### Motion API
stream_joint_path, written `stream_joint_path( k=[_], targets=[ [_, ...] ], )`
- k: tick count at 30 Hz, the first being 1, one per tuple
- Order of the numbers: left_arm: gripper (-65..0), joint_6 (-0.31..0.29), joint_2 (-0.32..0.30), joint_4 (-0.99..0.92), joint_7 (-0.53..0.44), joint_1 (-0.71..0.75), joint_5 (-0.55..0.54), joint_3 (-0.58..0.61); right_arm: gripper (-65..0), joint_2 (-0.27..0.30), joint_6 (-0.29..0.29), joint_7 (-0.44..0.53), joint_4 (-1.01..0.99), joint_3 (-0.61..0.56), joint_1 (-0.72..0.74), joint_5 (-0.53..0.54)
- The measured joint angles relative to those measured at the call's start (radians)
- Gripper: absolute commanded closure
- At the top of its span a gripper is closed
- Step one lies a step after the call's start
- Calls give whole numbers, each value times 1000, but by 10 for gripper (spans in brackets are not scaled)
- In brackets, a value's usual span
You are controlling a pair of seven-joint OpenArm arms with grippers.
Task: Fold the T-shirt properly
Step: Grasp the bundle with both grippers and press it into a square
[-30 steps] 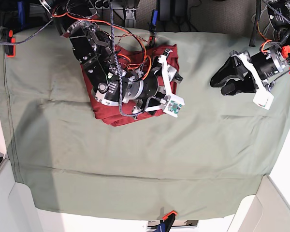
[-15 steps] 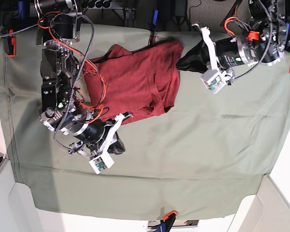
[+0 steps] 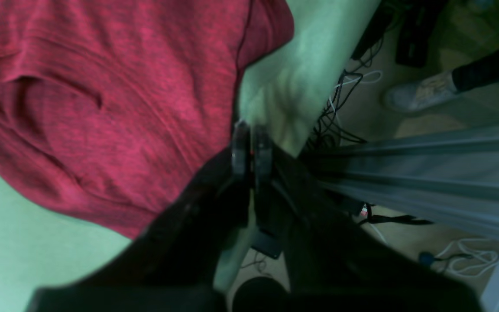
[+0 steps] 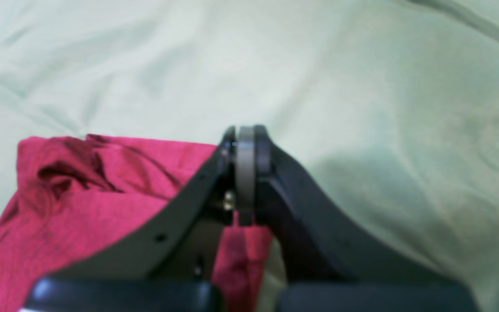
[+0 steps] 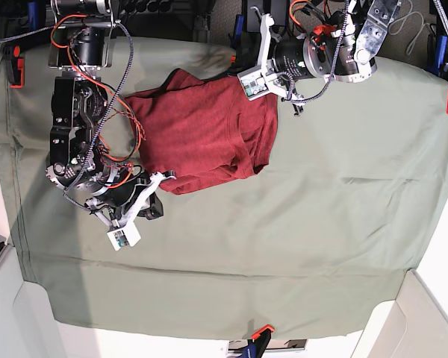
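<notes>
Left wrist: left gripper (image 3: 251, 145) clenched, tips at edge of T-shirt (image 3: 102, 108); fabric between them not discernible.
Right wrist: right gripper (image 4: 245, 147) clenched, red cloth beneath the fingers.
Base: T-shirt bunched on green table cloth (image 5: 321, 224), upper centre.

Sage-green table cloth (image 5: 284, 224) spread flat, lightly creased. Orange clamps (image 5: 262, 330) seen at its edges. Cables (image 3: 349, 86) and shoe (image 3: 418, 93) seen on floor beyond table edge.
</notes>
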Motion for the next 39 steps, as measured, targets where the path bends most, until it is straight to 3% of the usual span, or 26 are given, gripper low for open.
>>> stream_joint_path(
  k=[9, 16, 27, 39],
  targets=[
    [-9, 0, -2, -197, -56, -64, -2, 2, 0, 0, 0, -26, -8, -2, 0, 43],
    [-9, -35, 3, -335, -118, -146, -52, 2, 0, 0, 0, 2, -74, -2, 0, 45],
    [-9, -42, 77, -517, -121, -336, -44, 3, 0, 0, 0, 8, -120, -2, 0, 40],
    [-9, -26, 85, -687, -112, -544, 18, 4, 0, 0, 0, 7, -120, -2, 0, 20]
  ],
)
